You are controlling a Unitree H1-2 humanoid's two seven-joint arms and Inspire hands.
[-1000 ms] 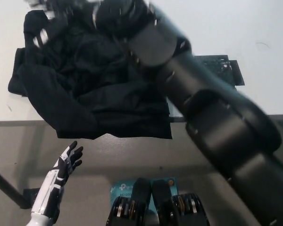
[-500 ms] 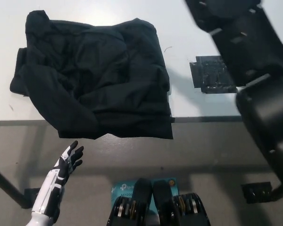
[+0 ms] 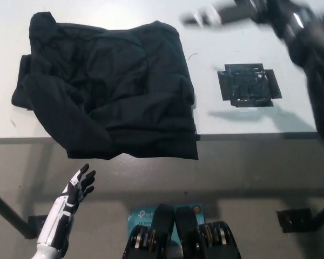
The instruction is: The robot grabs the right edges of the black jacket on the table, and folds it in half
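The black jacket (image 3: 110, 89) lies folded over in a rumpled heap on the left half of the white table (image 3: 232, 127), its front hem hanging a little past the table's near edge. My black right hand (image 3: 229, 13) is a blurred shape high above the table at the top right, well clear of the jacket; its fingers look spread and hold nothing. My white left hand (image 3: 78, 186) rests low at the bottom left, below the table edge, fingers apart and empty.
A small black flat square object (image 3: 248, 85) lies on the table to the right of the jacket. Dark table legs show at the bottom left (image 3: 8, 216) and a bracket at the bottom right (image 3: 299, 220).
My right arm has pulled back from over the jacket to the upper right, uncovering the folded jacket and the black square object. The left hand has stayed put.
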